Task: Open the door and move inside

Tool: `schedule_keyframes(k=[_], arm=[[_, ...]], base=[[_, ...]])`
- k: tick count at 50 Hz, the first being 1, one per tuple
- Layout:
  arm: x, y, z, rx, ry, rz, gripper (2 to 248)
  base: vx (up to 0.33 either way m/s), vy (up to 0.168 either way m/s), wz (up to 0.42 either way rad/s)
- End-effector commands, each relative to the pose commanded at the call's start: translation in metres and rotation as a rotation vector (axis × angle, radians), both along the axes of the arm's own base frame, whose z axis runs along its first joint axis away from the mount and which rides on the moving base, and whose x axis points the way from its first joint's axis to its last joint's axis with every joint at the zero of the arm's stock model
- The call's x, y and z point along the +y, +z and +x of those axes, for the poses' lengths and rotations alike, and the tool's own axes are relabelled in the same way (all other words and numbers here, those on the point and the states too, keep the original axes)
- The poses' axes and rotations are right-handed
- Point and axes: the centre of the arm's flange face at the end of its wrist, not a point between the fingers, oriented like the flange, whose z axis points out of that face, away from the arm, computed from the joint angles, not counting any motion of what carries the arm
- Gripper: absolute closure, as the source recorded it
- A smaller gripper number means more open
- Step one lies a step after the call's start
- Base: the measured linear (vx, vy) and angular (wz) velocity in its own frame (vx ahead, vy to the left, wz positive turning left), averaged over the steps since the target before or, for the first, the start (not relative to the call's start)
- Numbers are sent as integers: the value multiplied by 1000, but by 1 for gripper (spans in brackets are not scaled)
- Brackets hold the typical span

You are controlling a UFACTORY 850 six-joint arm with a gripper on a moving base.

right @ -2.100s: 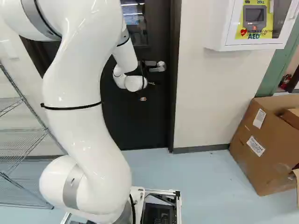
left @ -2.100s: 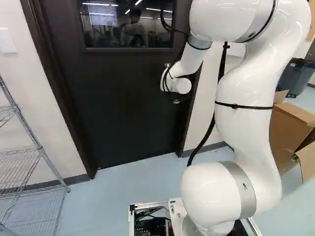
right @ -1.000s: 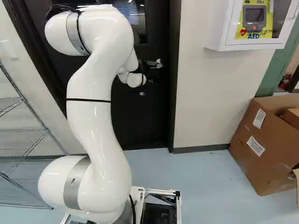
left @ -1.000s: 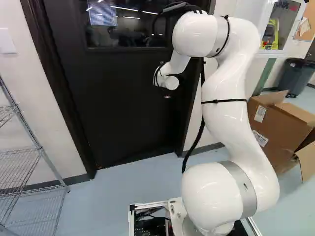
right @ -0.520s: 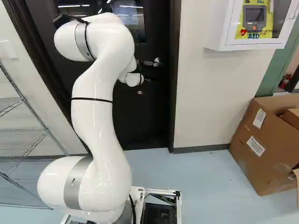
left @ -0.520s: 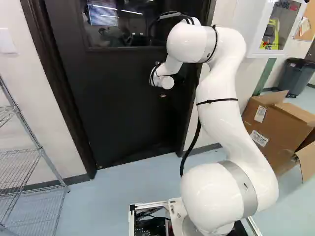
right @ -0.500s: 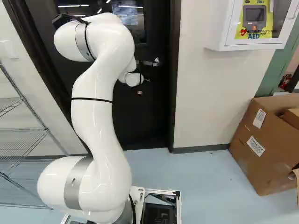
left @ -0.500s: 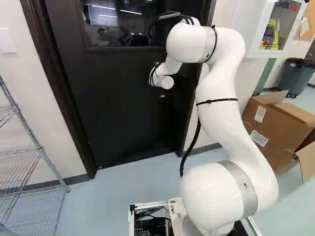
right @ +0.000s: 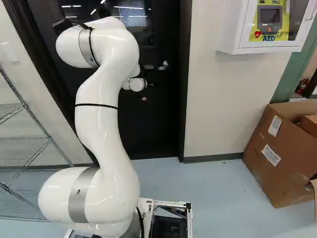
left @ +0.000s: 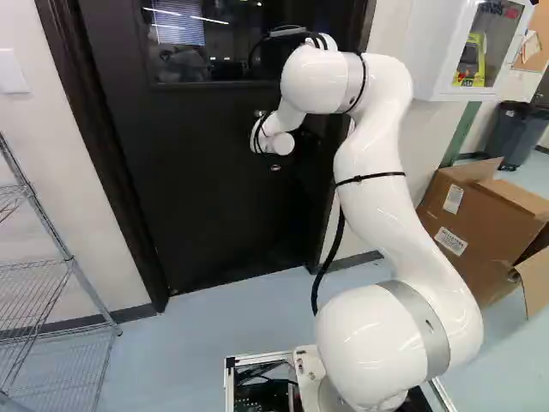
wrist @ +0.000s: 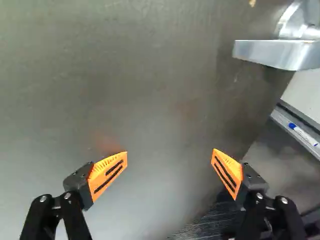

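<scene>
A gripper (wrist: 170, 155), open and empty, faces a dark door (left: 206, 197) left of its handle (wrist: 275, 52), an offset that could make any grab miss.

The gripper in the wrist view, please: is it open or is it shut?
Open. The gripper's orange pads stand wide apart, nothing held between them; the door handle is outside them.

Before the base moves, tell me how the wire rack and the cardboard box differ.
The wire rack is see-through metal; the cardboard box has solid brown sides. In the left base view, the rack stands left of the door, the box right of it. The rack has shelves one above another; the box has open flaps. Both stand on the floor.
</scene>
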Motion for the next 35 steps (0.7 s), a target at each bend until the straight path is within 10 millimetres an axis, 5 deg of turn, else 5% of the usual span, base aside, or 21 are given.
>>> schedule_keyframes(k=[35], arm=[[67, -10, 34, -60, 199, -96, 3]], base=[[0, 0, 0]])
